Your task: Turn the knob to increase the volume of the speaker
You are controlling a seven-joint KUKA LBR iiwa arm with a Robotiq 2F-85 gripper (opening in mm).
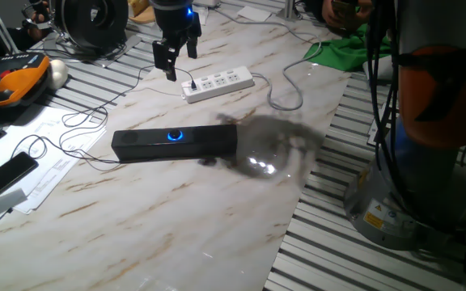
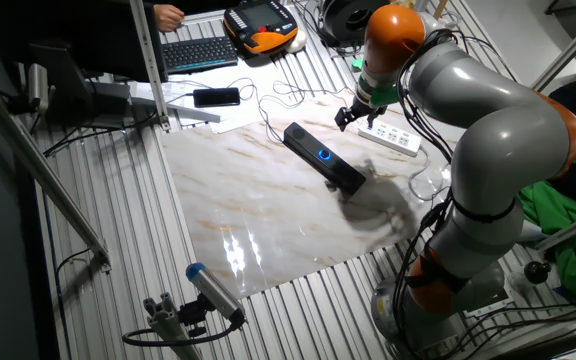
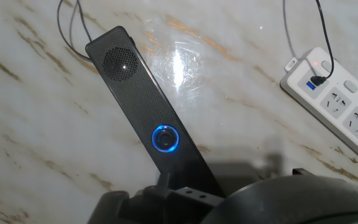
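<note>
Right now my hand (image 1: 177, 58) hangs open above the counter (image 1: 160, 210), well clear of the speaker (image 1: 174, 144). Its knob (image 1: 175, 136), mid-bar, looks small, rigid and smooth; I'd pinch its rim lightly, since the bar may slide.

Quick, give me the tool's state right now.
Tool: open, holding nothing, up in the air above the table, well clear of the speaker and its knob.
</note>
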